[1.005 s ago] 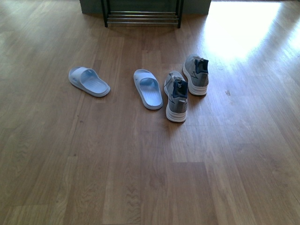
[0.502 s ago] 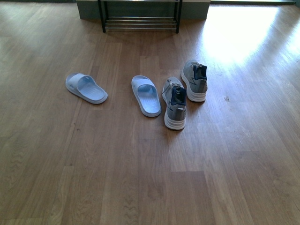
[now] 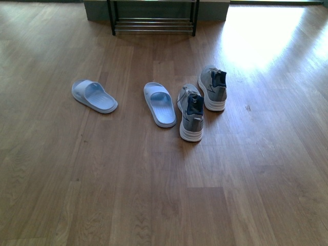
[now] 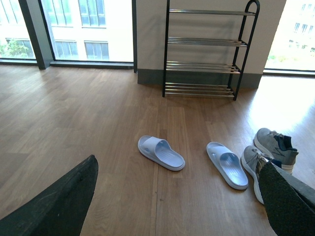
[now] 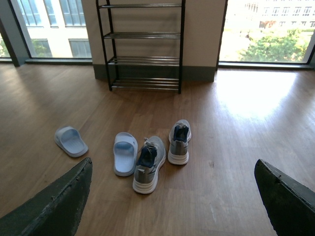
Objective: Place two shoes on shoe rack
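Two grey knit sneakers stand side by side on the wooden floor, the nearer one (image 3: 191,114) and the farther one (image 3: 213,88), heels toward me. Left of them lie two pale blue slides, one close (image 3: 160,104) and one apart (image 3: 95,96). The shoe rack (image 3: 152,20) stands against the wall behind them, its chrome shelves bare (image 5: 142,46). My left gripper (image 4: 177,169) is open, high above the floor short of the slides (image 4: 161,153). Open too, my right gripper (image 5: 173,163) hangs above the floor before the sneakers (image 5: 147,164). Neither arm shows in the front view.
Tall windows (image 4: 83,24) flank the wall behind the rack. A bright sun patch (image 3: 261,36) lies on the floor to the right of the sneakers. Bare wooden floor (image 3: 154,195) stretches between me and the shoes.
Compared with two seconds ago, shoes and rack sit slightly lower in the front view, with more of the rack showing. The shoes lie as before, and nothing shifted in the last half second.
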Available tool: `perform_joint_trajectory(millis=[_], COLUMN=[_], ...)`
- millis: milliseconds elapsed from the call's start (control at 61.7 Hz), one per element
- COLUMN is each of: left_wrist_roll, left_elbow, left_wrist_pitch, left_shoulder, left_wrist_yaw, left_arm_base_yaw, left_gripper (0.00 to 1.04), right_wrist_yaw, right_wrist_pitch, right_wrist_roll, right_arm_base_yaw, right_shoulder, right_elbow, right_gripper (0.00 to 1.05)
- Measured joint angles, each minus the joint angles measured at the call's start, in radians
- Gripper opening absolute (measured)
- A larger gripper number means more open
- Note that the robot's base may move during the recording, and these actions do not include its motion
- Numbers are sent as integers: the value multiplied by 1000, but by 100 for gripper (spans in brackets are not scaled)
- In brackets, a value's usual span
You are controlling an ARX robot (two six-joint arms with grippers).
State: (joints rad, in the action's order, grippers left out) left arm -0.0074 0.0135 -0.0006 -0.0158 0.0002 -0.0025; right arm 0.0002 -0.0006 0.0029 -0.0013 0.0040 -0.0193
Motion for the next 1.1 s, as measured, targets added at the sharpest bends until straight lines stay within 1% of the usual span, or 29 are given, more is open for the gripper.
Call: perform_joint_trajectory(millis=[1102], left_wrist_roll=[0], left_elbow=[0], left_wrist_pitch=[0], left_shoulder=[0], left_wrist_yaw=[0], left_arm_base_yaw=[0], left_gripper=[95], right_wrist_yaw=[0], right_wrist_pitch=[0], right_wrist_roll=[0], right_arm_base_yaw=[0], right_shoulder=[0], right_elbow=[0], right_gripper=[96])
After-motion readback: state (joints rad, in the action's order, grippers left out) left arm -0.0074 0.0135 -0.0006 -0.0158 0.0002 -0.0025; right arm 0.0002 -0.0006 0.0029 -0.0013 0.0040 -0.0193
